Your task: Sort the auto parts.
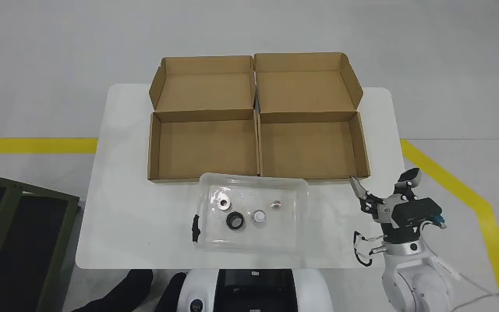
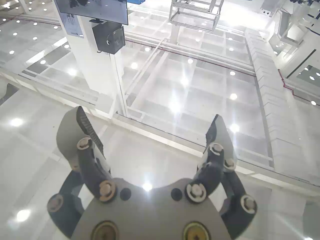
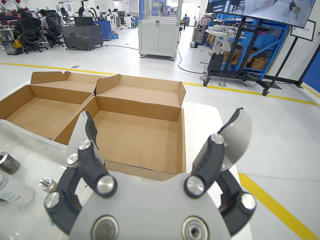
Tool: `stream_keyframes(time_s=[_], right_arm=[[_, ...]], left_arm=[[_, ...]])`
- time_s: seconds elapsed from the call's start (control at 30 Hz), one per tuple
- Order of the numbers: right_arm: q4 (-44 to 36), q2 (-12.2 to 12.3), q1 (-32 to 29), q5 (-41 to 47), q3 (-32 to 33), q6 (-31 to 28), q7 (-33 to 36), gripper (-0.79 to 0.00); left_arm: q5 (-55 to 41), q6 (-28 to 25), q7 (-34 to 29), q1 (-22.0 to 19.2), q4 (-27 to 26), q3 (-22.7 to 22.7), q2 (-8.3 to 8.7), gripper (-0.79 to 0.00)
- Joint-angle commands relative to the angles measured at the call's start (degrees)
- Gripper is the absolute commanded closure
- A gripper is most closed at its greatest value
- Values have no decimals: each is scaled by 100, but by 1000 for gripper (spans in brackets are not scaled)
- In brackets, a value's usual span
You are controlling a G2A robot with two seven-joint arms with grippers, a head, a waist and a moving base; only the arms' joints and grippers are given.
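Observation:
A clear plastic tray (image 1: 292,234) sits at the table's front middle and holds a metal ring (image 1: 224,203), a black ring (image 1: 235,221), a pale round part (image 1: 259,217) and a small metal piece (image 1: 274,206). My right gripper (image 1: 383,184) hovers open and empty by the table's front right corner, to the right of the tray. In the right wrist view the open right gripper (image 3: 162,114) faces the right cardboard box (image 3: 140,131), with a dark cylinder (image 3: 8,162) and a small metal piece (image 3: 46,183) off to one side. My left gripper (image 2: 148,113) is open, empty, and points up at the ceiling.
Two open, empty cardboard boxes stand side by side behind the tray, the left box (image 1: 204,147) and the right box (image 1: 310,147), with lids folded back. A black clip (image 1: 195,228) sits on the tray's left edge. Bare white table (image 1: 117,203) lies left of the tray.

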Motion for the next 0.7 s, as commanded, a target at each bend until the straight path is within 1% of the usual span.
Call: stream_keyframes(time_s=[0.0, 0.13, 0.23, 0.4, 0.57, 0.67], right_arm=[[0, 0, 0, 0, 0, 0, 0, -785], [5, 2, 28, -12, -17, -31, 52, -785], [-18, 18, 79, -289, -144, -228, 291, -785], [25, 46, 239, -518, -408, -731, 661, -785], [-40, 83, 383, -1156, -724, -1130, 1025, -785], [-165, 111, 456, -1530, -962, -1492, 1222, -785]], left_arm=[[0, 0, 0, 0, 0, 0, 0, -785], [0, 0, 0, 0, 0, 0, 0, -785], [0, 0, 0, 0, 0, 0, 0, -785], [0, 0, 0, 0, 0, 0, 0, -785], [0, 0, 0, 0, 0, 0, 0, -785], [0, 0, 0, 0, 0, 0, 0, -785]])
